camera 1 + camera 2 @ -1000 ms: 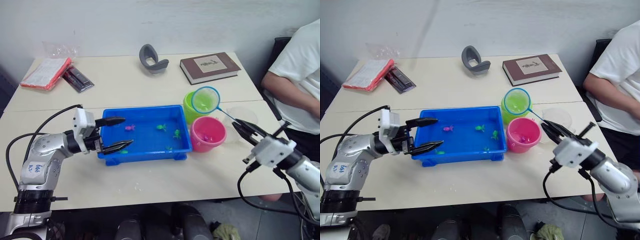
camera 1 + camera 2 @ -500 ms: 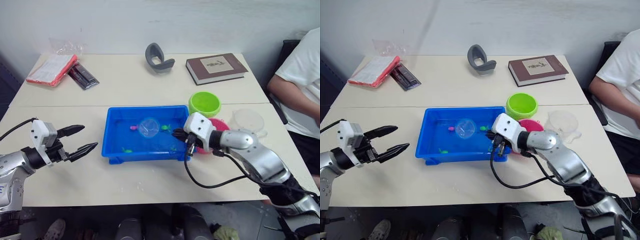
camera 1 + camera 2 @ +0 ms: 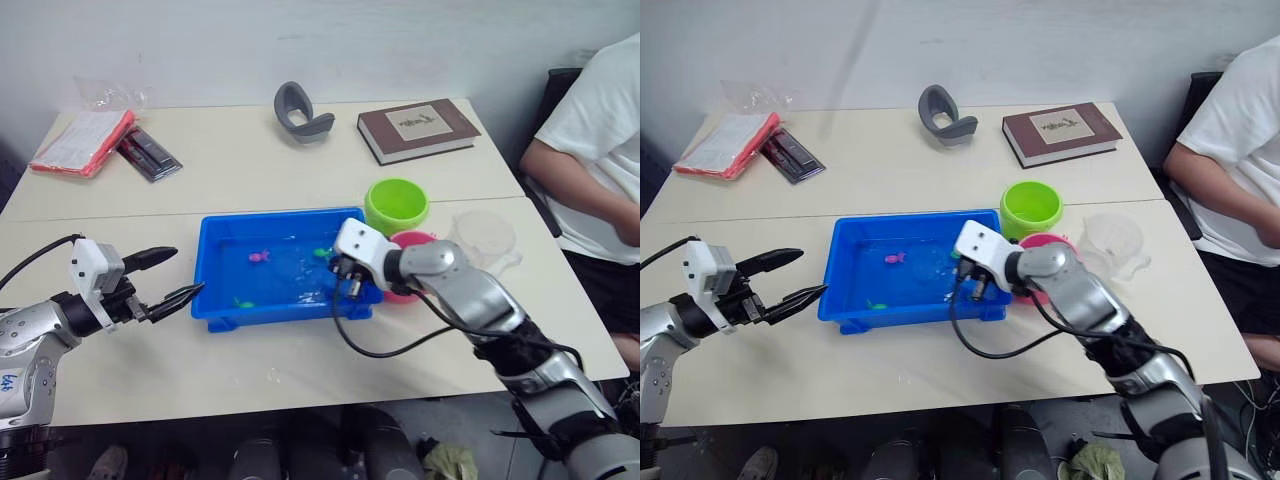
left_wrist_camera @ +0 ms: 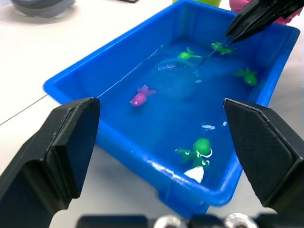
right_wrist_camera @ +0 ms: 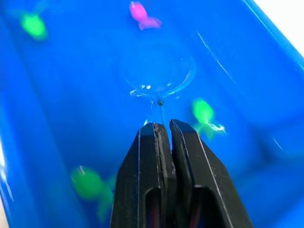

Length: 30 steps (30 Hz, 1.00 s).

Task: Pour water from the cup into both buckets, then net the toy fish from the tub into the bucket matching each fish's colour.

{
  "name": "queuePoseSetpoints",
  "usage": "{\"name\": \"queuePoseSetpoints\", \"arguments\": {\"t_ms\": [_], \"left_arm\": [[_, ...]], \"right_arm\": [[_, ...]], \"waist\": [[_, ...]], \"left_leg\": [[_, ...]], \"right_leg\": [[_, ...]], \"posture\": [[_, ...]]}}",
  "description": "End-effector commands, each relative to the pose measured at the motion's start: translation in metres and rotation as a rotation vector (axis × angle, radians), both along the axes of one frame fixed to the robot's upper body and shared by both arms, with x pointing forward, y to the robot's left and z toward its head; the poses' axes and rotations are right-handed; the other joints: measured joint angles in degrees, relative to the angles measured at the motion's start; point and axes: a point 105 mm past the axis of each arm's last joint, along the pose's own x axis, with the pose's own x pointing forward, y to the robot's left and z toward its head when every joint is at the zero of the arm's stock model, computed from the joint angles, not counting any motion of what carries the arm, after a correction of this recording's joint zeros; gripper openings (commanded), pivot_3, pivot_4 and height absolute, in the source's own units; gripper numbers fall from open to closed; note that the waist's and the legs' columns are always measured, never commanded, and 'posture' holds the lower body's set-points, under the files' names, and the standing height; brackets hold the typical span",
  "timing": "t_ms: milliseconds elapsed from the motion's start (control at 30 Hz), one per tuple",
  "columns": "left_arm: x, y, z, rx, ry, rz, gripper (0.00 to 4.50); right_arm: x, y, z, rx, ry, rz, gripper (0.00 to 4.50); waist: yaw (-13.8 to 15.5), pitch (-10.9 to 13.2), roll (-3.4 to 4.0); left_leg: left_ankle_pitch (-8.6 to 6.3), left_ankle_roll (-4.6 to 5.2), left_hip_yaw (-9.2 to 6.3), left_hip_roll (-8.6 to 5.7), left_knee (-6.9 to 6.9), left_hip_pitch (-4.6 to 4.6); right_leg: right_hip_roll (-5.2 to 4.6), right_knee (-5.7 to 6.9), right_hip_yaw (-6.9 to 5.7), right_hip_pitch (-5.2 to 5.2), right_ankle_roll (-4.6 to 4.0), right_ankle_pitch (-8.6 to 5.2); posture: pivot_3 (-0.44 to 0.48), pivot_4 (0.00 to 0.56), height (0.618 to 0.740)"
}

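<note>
While the right pincer [image 5: 160, 124] clamps the thin handle of the small blue-rimmed round net [image 5: 159, 71], the hoop lies submerged in the shallow bright blue plastic tub [image 3: 215, 300] among tiny green and pink toy fish [image 4: 141, 96]. Left of the tub, above the tabletop [image 3: 250, 160], the left pincer [image 3: 170, 277] hovers with fingers spread, holding nothing. Right of the tub stand the lime green bucket [image 3: 396, 205] and the pink bucket [image 3: 412, 240].

My arms are silver-grey metal segments joined by black rings, each ending in a white, boxy wrist block that carries two black tapered fingers, as on the left gripper [image 3: 172, 276] at the frame's left edge and the right gripper [image 3: 338, 277] near centre. Black cables loop loosely from each wrist block back along the forearm. Blue handwritten marks sit on my left arm's lower segment at the bottom left corner.
</note>
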Motion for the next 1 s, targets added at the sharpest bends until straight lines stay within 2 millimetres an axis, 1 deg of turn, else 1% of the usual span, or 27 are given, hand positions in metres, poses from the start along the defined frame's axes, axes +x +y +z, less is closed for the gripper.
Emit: {"name": "queuePoseSetpoints", "arguments": {"t_ms": [33,133,267,333,433,533,600,700,800,1000], "left_arm": [[0.002,0.002,0.010,0.027,-0.047,0.005,4.46],[0.000,0.002,0.009,0.028,-0.041,0.004,4.46],[-0.003,0.003,0.006,0.029,-0.028,0.011,4.46],[-0.004,0.005,0.006,0.030,-0.025,0.018,4.46],[-0.007,0.013,0.006,0.035,-0.018,0.042,4.46],[-0.009,0.017,0.007,0.036,-0.018,0.050,4.46],[-0.010,0.020,0.007,0.038,-0.017,0.058,4.46],[-0.009,0.026,0.009,0.039,-0.022,0.078,4.46],[-0.010,0.030,0.010,0.043,-0.019,0.086,4.46],[-0.016,0.047,0.003,0.078,0.014,0.122,4.46]], "right_arm": [[-0.006,0.020,0.011,0.054,0.062,0.023,0.00],[-0.003,0.030,0.014,0.064,0.072,0.022,0.00],[0.001,0.037,0.013,0.074,0.074,0.016,0.00],[-0.001,0.041,0.013,0.101,0.086,0.023,0.00],[-0.006,0.044,0.015,0.164,0.102,0.056,0.00],[-0.012,0.044,0.021,0.253,0.135,0.080,0.00],[-0.015,0.041,0.023,0.278,0.152,0.087,0.00],[-0.015,0.034,0.019,0.259,0.149,0.082,0.00],[-0.014,0.033,0.019,0.272,0.147,0.079,0.00],[-0.009,0.026,0.016,0.161,0.078,0.046,0.00]], "waist": [[0.0,0.0,0.00],[0.0,0.0,0.00],[-0.1,0.0,0.00],[-0.2,0.0,0.00],[-0.4,0.0,-0.01],[-0.6,0.0,-0.01],[-0.7,0.0,0.00],[-0.8,0.0,0.00],[-0.8,0.0,0.00],[-1.0,0.0,0.00]], "left_leg": [[0.00,0.00,-0.01,0.02,0.00,-0.02],[-0.02,0.04,-0.01,-0.04,0.00,-0.05],[-0.06,0.11,0.00,-0.11,0.00,-0.07],[-0.06,0.11,-0.01,-0.09,-0.03,-0.08],[-0.06,0.10,-0.01,-0.08,-0.04,-0.09],[-0.06,0.10,0.00,-0.09,-0.03,-0.09],[-0.06,0.10,-0.01,-0.09,-0.03,-0.09],[-0.06,0.09,-0.01,-0.07,-0.04,-0.08],[-0.07,0.08,-0.01,-0.07,-0.04,-0.08],[-0.08,0.06,0.01,-0.06,-0.06,-0.08]], "right_leg": [[0.02,0.02,-0.01,0.00,-0.01,0.00],[-0.02,0.00,-0.01,0.00,0.00,0.01],[-0.05,-0.05,0.01,0.00,0.04,0.03],[-0.05,-0.07,-0.01,-0.01,0.04,0.03],[-0.03,-0.08,-0.01,-0.02,0.04,0.03],[-0.04,-0.07,0.00,-0.01,0.04,0.03],[-0.04,-0.06,0.00,-0.01,0.04,0.03],[-0.04,-0.08,0.00,-0.01,0.04,0.03],[-0.03,-0.08,0.00,-0.01,0.04,0.03],[-0.03,-0.09,0.01,-0.04,0.04,0.03]], "posture": [[0.000,0.150,0.740],[0.000,0.150,0.740],[0.000,0.150,0.740],[0.000,0.150,0.740],[0.000,0.150,0.740],[0.000,0.150,0.740],[0.000,0.150,0.740],[0.000,0.150,0.740],[0.000,0.150,0.740],[0.000,0.150,0.740]]}}
